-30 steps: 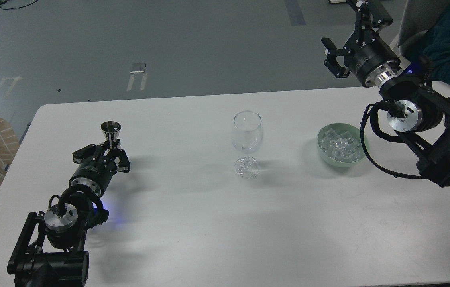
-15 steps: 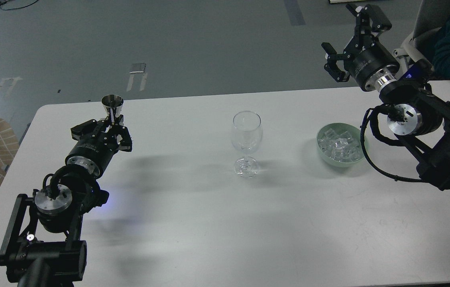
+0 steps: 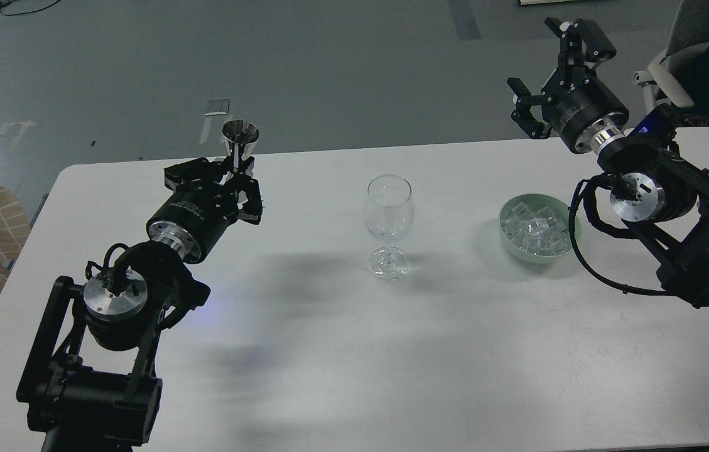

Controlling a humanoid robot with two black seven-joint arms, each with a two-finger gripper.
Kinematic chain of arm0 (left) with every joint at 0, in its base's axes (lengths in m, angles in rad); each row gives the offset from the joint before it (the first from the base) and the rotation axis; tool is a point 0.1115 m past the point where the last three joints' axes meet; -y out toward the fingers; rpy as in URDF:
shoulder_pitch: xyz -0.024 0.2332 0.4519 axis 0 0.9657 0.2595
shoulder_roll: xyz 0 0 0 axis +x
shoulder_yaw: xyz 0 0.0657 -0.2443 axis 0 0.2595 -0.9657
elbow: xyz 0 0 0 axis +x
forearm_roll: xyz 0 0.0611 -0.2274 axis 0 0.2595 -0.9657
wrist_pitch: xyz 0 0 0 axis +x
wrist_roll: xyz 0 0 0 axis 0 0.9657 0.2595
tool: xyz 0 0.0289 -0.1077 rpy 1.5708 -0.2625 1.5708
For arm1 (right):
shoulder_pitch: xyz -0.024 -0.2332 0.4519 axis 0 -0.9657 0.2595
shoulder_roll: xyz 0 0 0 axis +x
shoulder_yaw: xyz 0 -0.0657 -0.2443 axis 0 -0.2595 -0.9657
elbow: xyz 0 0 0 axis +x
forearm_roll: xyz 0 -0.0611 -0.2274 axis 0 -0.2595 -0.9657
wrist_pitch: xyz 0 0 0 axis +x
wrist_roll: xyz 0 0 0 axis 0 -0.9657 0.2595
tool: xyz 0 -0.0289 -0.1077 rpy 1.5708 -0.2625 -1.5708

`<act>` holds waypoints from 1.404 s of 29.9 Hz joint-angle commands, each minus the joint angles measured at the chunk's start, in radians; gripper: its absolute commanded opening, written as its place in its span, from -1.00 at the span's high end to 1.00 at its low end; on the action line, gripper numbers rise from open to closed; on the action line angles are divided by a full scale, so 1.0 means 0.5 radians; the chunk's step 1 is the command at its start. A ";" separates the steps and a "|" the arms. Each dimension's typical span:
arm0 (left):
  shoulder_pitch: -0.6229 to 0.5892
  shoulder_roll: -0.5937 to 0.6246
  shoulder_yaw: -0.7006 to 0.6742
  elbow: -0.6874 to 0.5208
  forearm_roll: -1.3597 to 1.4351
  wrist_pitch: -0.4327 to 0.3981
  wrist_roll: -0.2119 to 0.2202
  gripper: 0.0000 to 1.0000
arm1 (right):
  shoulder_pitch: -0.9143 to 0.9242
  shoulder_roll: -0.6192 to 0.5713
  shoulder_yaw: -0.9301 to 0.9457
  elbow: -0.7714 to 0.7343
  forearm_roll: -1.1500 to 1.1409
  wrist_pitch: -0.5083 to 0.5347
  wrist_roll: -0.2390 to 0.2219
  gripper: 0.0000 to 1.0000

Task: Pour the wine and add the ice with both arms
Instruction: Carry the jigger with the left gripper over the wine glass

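Ice [image 3: 535, 230] sits in a pale green bowl [image 3: 571, 216] on the white table [image 3: 341, 351], over on my right side — lots of small clear lumps piled together. The wine glass [image 3: 389, 216] stands upright in the middle of the table, well apart from the bowl, and it looks empty.

My left gripper [image 3: 236, 183] is clamped on the stem of a small shiny metal cup [image 3: 240, 139] (it looks like a little measuring cup), holding it up above the table with the open end on top. The cup is to the left of the glass, not touching it.

My right gripper [image 3: 549, 69] hangs high above the far right edge of the table, behind the bowl — its two fingers are spread wide with nothing between them.
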 commanded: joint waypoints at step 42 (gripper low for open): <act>-0.321 -0.002 0.714 0.008 0.606 0.219 -0.006 0.77 | -0.062 0.008 -0.002 -0.001 -0.027 0.003 0.003 -1.00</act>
